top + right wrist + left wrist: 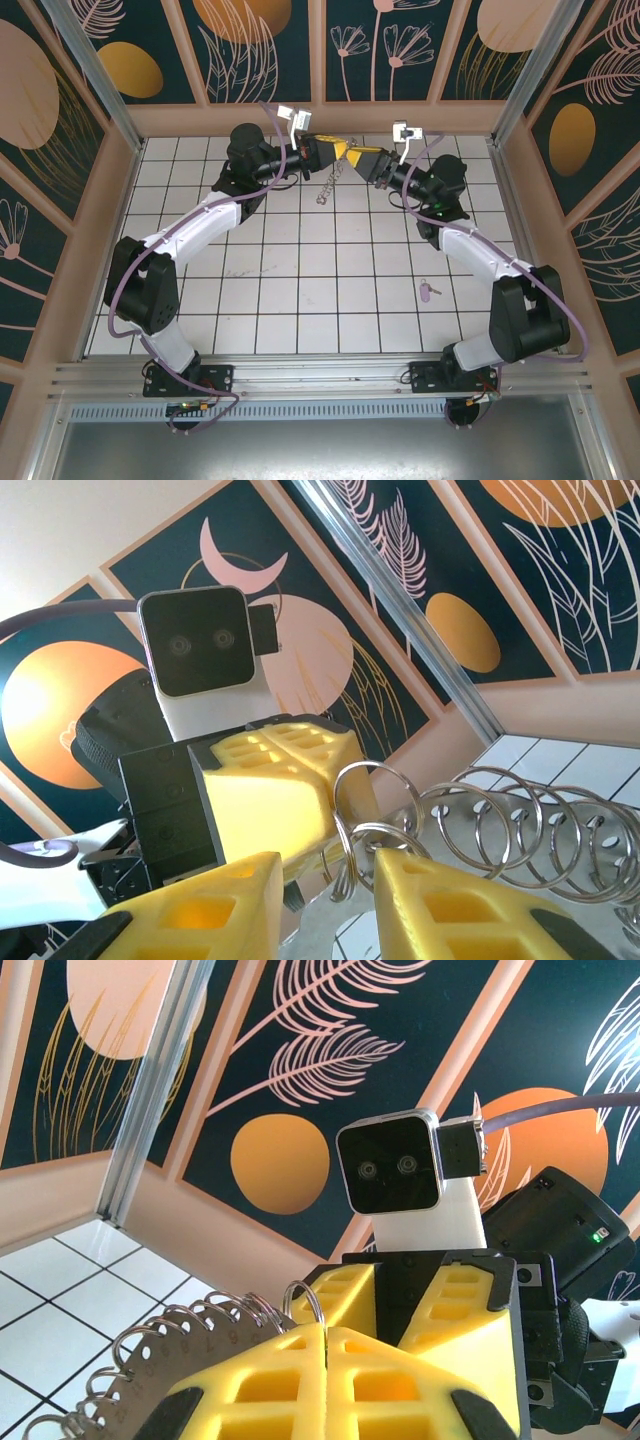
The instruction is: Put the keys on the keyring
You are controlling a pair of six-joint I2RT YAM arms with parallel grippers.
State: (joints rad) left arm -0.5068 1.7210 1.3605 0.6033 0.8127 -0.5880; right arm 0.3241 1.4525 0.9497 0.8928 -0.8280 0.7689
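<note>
The keyring [325,186] hangs off the floor at the far middle, between the two arms. Close up it is a grey numbered metal plate [150,1372] carrying several split rings [500,820]. My left gripper [327,1338] is shut on one ring [304,1296] at the plate's end, yellow tips pressed together. My right gripper [345,885] faces it tip to tip, jaws apart. A pair of rings stands edgewise in that gap, not pinched. From above, the left gripper [338,146] and right gripper [352,153] meet. A small pale lilac key [428,290] lies on the tiles beside the right arm.
White tiled floor [300,290] inside a wooden-framed enclosure with painted panels. The back wall [330,118] is close behind the grippers. Purple cables [270,175] run along both arms. A metal rail [320,375] carries the arm bases at the near edge.
</note>
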